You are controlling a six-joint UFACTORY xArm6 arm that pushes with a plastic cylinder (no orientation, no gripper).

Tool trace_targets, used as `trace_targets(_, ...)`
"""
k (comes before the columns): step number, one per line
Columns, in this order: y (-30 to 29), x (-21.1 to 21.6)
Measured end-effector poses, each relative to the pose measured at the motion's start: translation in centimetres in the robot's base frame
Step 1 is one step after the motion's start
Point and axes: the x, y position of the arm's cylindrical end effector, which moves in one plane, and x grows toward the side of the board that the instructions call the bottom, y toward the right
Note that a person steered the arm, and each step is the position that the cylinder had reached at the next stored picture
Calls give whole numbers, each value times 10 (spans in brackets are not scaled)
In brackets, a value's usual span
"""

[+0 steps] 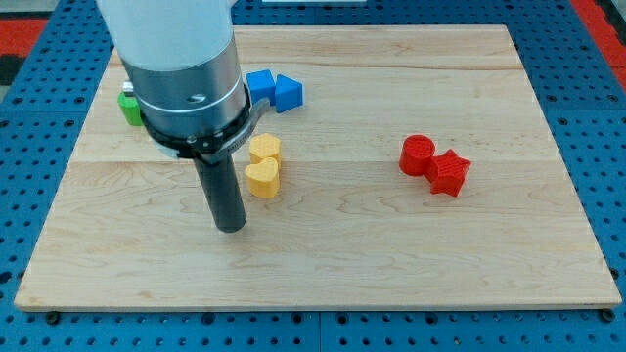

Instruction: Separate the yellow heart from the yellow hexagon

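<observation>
The yellow heart [261,179] lies on the wooden board just below the yellow hexagon [265,149]; the two touch. My tip [230,227] rests on the board to the lower left of the heart, a short gap away from it. The rod rises from there into the arm's grey body, which hides part of the board's upper left.
Two blue blocks [275,89] sit together above the yellow pair. A green block [128,106] shows partly behind the arm at the view's left. A red cylinder [418,154] and a red star-like block [449,173] touch at the view's right. The wooden board [391,264] lies on a blue pegboard.
</observation>
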Motion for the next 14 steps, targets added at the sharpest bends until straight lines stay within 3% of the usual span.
trace_targets(2,1,-44)
trace_targets(8,34,-20)
trace_targets(11,65,-101)
trace_targets(14,65,-139)
